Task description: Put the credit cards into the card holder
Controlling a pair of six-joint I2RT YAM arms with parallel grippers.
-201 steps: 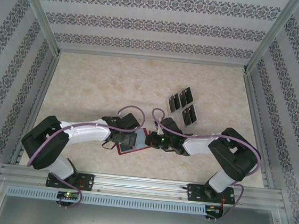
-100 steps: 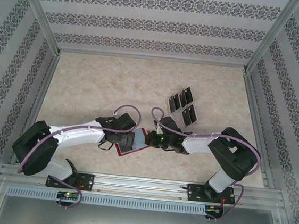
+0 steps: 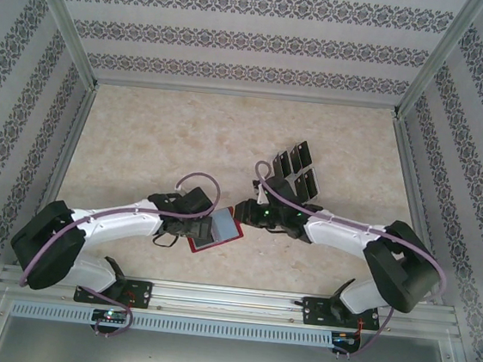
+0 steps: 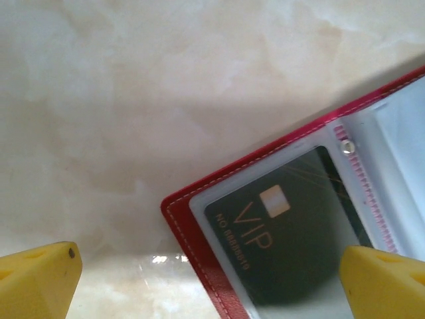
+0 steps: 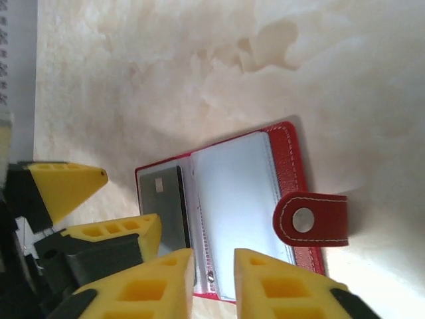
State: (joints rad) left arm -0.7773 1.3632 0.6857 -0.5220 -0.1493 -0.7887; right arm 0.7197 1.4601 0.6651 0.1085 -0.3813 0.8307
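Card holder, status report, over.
Left fingers wide open, right fingers barely parted, both empty. Card holder lying open, one credit card sleeved. Other cards farther back. Nothing blocking.

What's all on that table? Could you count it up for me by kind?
Red card holder: 1
Black card tucked in it: 1
Black cards farther back: about 5, too small to be sure
Yellow-fingered claws, left claw and right claw: 2
Total: about 9
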